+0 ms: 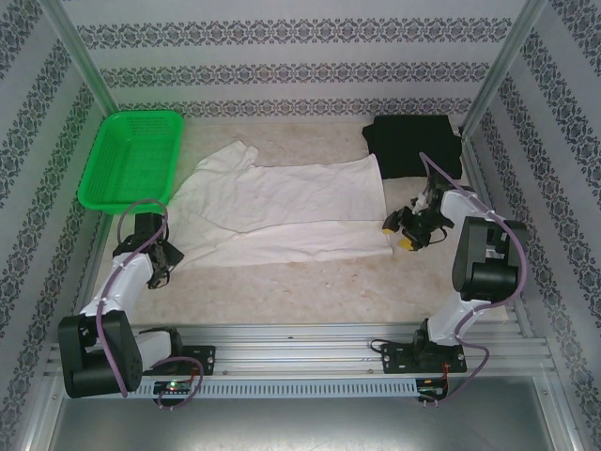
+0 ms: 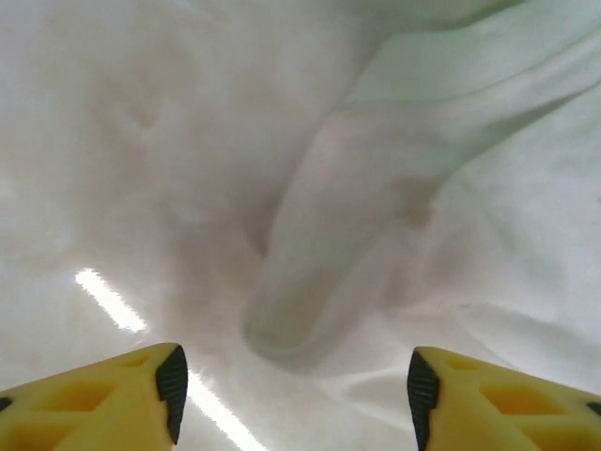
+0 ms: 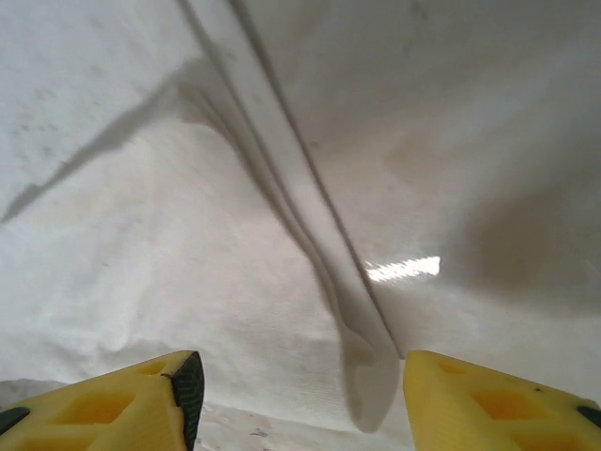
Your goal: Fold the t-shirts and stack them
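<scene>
Soft matt cloth, creased, on the white t-shirt (image 1: 282, 211); dull matt cloth on the black t-shirt (image 1: 413, 146), far right. Plastic mesh on the green basket (image 1: 131, 160), far left. Smooth tabletop (image 1: 310, 291), faintly shiny.

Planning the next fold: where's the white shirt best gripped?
The white shirt is probably best taken at its near edge, by both end corners, from the near side: it lies flat and long across the table, that edge free.
</scene>
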